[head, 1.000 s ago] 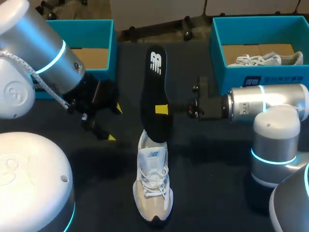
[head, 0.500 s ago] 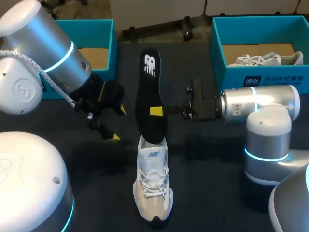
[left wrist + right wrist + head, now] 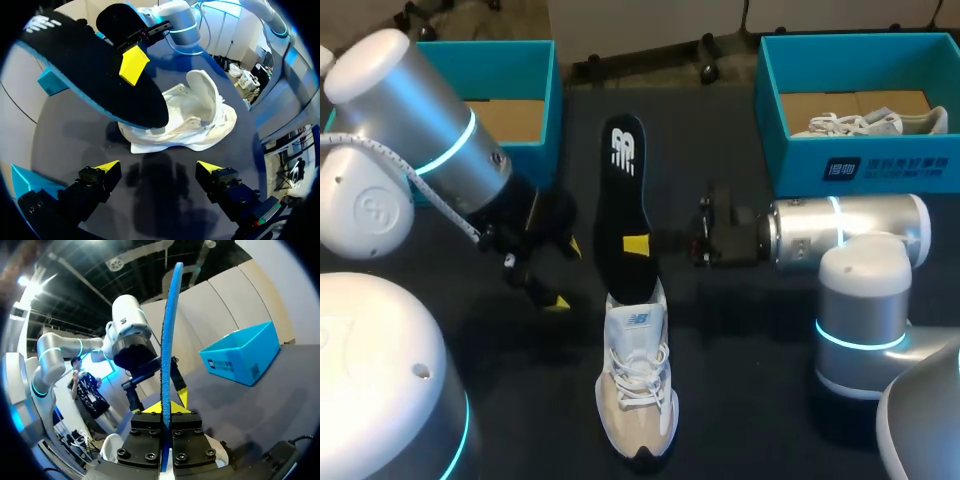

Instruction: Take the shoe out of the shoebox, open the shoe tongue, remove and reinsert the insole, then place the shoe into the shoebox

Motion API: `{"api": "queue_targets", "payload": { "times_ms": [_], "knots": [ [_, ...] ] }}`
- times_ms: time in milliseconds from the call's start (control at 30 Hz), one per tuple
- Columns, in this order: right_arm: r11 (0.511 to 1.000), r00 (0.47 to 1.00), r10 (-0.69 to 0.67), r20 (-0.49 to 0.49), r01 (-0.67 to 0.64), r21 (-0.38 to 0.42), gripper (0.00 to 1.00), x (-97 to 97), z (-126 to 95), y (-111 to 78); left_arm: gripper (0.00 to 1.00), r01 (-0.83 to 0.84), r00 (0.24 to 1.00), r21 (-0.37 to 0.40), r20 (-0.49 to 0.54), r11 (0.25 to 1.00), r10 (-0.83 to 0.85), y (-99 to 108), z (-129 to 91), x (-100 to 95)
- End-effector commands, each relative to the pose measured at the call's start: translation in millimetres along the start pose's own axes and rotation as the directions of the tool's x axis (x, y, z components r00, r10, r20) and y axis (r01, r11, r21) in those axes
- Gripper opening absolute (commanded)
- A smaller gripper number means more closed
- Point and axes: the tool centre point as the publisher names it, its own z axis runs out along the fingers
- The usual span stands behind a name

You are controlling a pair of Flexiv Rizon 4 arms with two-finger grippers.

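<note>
While the right hand (image 3: 638, 245) clamps the insole (image 3: 620, 190), the left hand (image 3: 157, 167) gapes wide.

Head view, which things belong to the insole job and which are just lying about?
Job in hand:
insole, gripped in the right tool
shoe
left tool, open
left box, probably its shoebox

Lying about:
right box
other shoe inside it
</note>
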Motion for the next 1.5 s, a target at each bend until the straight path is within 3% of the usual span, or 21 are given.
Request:
{"api": "queue_targets", "payload": {
  "times_ms": [33,267,733,1500],
  "knots": [
    [1.000,1.000,-0.004,0.003,0.004,-0.012,0.00,-3.3,6.3,-0.3,1.00,0.009,1.000,-0.009,-0.001,1.000,-0.009,0.2,13.4,1.4],
    [1.000,1.000,-0.021,0.000,0.021,-0.021,0.00,-3.4,8.9,3.7,1.00,0.017,1.000,-0.010,-0.011,1.000,-0.018,1.6,19.9,4.8],
    [0.999,1.000,-0.012,0.005,0.012,-0.031,0.00,-6.4,13.8,-6.5,1.00,-0.004,0.999,-0.009,-0.037,1.000,0.003,5.0,27.9,10.2],
    [1.000,1.000,-0.009,-0.009,0.008,-0.022,0.00,-18.9,-3.0,-19.5,1.00,-0.042,0.996,-0.028,-0.075,0.999,0.040,8.0,36.8,14.6]
  ]
}}
